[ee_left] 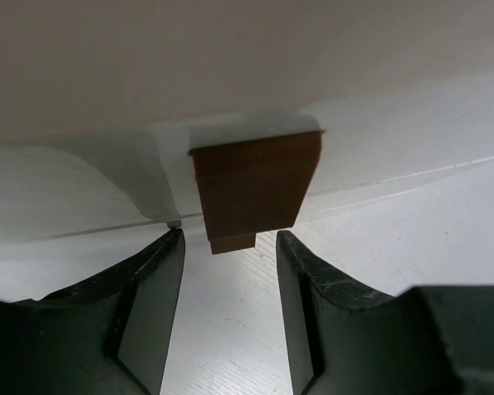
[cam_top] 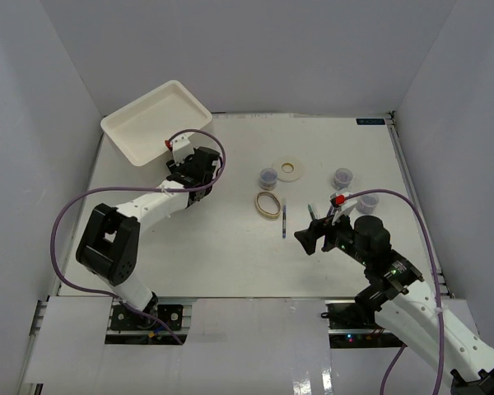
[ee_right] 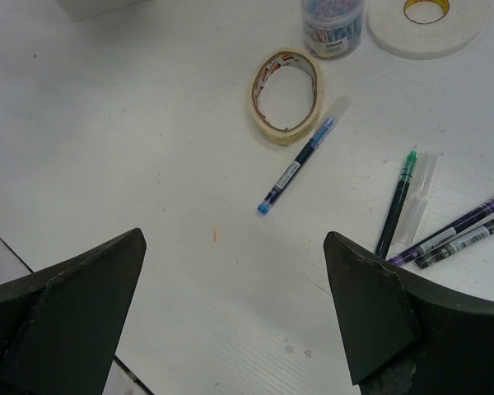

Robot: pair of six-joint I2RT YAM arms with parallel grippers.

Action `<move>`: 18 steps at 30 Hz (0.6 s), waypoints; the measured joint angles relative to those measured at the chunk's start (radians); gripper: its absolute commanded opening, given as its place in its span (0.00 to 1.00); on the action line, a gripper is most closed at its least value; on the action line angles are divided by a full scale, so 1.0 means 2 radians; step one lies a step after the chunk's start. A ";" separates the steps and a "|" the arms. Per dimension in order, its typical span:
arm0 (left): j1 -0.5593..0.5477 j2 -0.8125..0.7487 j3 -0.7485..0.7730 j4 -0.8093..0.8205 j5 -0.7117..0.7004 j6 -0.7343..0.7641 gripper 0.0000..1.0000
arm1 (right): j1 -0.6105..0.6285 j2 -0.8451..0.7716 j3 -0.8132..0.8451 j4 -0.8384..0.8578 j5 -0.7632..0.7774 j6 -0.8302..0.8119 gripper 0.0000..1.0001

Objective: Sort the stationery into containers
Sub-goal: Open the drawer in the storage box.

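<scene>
Nothing sorted yet: pens [ee_right: 297,167], tape rings [ee_right: 286,95] and jars [cam_top: 342,177] all lie on the table [cam_top: 230,263], right of the drawer unit [cam_top: 156,123]. Left gripper [ee_left: 229,267] is half open, straddling the unit's brown handle [ee_left: 255,185], no grip visible. Right gripper [ee_right: 235,247] is wide open, empty, well right of the unit.

- The left arm [cam_top: 144,207], bolted at the near edge of the table [cam_top: 230,255], has white shells and black joint housings.
- At that same edge, the right arm [cam_top: 420,317] is also white and black, with small green lights.
- A purple cable [cam_top: 59,226] runs along each arm.
- Farther over the table, a red-and-white tab [cam_top: 179,145] tops each wrist.
- The left gripper [ee_left: 229,247] has black, wedge-shaped, faintly scuffed fingers [ee_left: 148,304].
- The right gripper [ee_right: 235,239] has broad, black, triangular fingers [ee_right: 74,313].
</scene>
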 measured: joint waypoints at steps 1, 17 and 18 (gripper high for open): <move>0.000 0.002 0.000 0.000 -0.001 0.000 0.56 | 0.000 0.000 0.000 0.000 0.000 -0.001 0.95; -0.003 0.013 0.013 -0.008 -0.020 -0.004 0.26 | 0.000 -0.003 -0.007 0.000 -0.002 -0.005 0.95; -0.003 0.013 0.013 -0.009 -0.022 -0.005 0.24 | 0.000 -0.004 -0.007 0.000 -0.002 -0.005 0.95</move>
